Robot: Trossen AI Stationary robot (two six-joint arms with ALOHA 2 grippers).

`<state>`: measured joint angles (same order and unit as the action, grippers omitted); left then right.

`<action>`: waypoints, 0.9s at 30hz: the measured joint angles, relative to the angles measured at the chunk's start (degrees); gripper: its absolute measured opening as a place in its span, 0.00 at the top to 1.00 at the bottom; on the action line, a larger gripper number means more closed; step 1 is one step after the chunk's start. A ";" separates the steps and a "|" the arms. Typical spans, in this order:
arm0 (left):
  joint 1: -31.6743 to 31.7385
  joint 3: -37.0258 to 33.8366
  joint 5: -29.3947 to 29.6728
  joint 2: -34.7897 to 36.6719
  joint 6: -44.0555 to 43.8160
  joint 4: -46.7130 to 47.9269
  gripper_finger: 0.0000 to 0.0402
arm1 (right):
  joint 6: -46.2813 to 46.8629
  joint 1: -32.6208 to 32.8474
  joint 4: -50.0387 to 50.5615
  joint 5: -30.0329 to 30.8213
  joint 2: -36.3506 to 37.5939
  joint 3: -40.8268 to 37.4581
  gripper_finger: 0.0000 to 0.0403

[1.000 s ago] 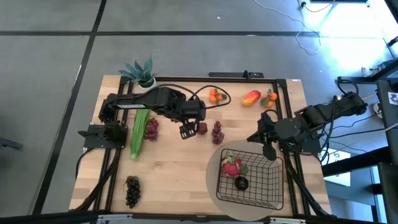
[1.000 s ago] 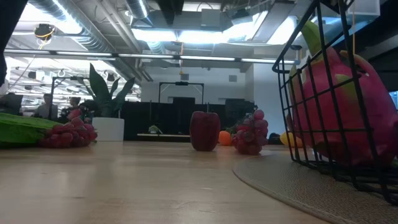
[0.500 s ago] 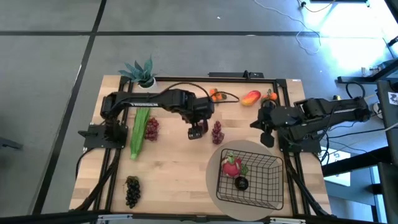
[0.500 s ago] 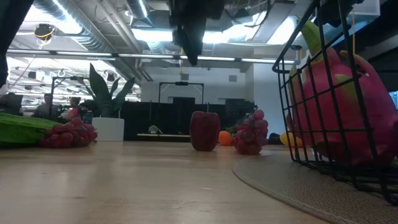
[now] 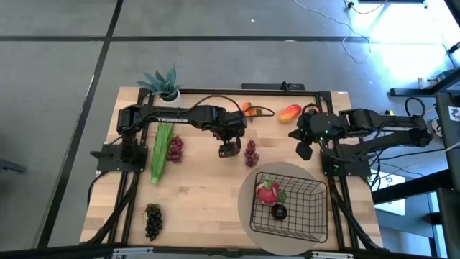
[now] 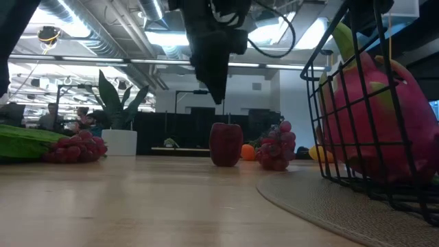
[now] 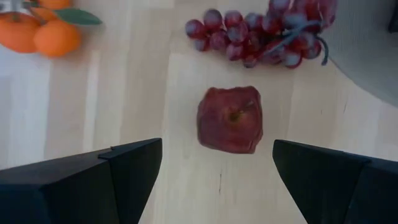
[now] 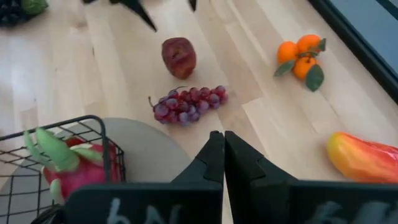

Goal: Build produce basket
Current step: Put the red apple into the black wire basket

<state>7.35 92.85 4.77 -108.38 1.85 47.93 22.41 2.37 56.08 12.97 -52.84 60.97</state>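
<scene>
Lower now, left hand [image 5: 229, 150] hangs fingers apart over the red apple [image 7: 229, 119]; right hand [image 5: 303, 150], fingers together, has retreated from the basket [image 5: 290, 208].

Left tool [image 5: 229, 150] hangs mid-table, fingers spread wide; right tool [image 5: 304, 148] at the right side, fingers together.

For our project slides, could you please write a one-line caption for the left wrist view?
Left gripper, fingers open, poised over a dark red apple on the wooden table, with grapes and tangerines beyond.
</scene>
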 joint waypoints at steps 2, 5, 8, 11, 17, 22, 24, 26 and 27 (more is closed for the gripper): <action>0.00 -1.34 -0.04 0.00 1.47 -1.50 0.26 | 0.00 -0.61 0.01 0.02 0.00 0.00 1.00; 0.42 -3.18 -2.16 0.00 1.56 -2.42 0.26 | 0.02 -1.52 0.00 0.00 0.00 0.00 1.00; 0.98 -5.23 -5.76 0.01 1.50 -5.25 0.26 | 0.02 -2.15 0.00 0.00 0.00 0.00 1.00; 1.33 -7.62 -5.83 0.00 1.36 -8.39 0.26 | 0.04 -2.61 0.00 -0.02 0.00 0.00 1.00; 2.24 -8.69 -8.80 0.00 0.24 -10.99 0.26 | 1.00 -2.76 0.00 -0.02 0.00 0.00 1.00; 2.78 -10.17 -9.63 0.02 -1.16 -14.11 0.26 | 1.33 -2.76 0.00 -0.07 0.00 0.00 1.00; 2.78 -11.21 -9.61 0.00 -1.67 -15.42 0.26 | 1.33 -2.76 0.00 -0.07 0.00 0.00 1.00; 2.78 -11.81 -9.62 0.00 -2.45 -16.41 0.26 | 1.33 -2.76 -0.02 -0.07 0.00 0.00 1.00; 2.78 -11.97 -9.66 0.00 -3.28 -16.35 0.26 | 1.33 -2.76 0.00 -0.07 0.00 0.00 1.00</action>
<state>10.13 80.88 -4.89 -108.38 -1.43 31.58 23.75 -0.38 56.07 12.91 -52.84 60.97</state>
